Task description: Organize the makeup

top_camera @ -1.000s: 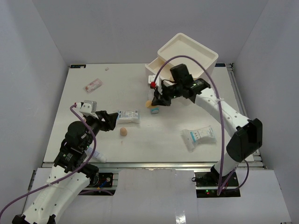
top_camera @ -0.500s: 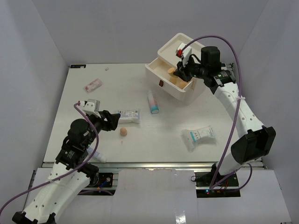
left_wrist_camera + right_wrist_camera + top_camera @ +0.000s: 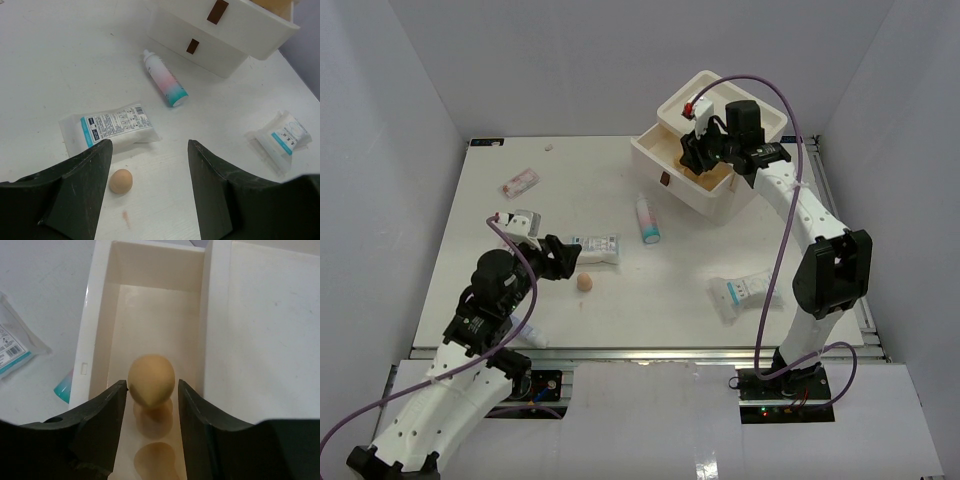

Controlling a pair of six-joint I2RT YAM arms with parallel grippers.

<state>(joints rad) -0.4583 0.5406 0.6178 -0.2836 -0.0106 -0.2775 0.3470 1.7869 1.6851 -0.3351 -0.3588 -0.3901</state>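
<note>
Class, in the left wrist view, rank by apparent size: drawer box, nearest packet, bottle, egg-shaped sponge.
drawer box, cut off by the frame
nearest packet
bottle
egg-shaped sponge
The packet lies nearer the camera, helping it.

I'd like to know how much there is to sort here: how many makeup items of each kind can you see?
Tan sponges: 4 (1 on the table, 3 at the open drawer)
White packets: 2
White bottle with teal cap: 1
Pinkish sachet: 1
Small tube, partly hidden: 1
Total: 9
</note>
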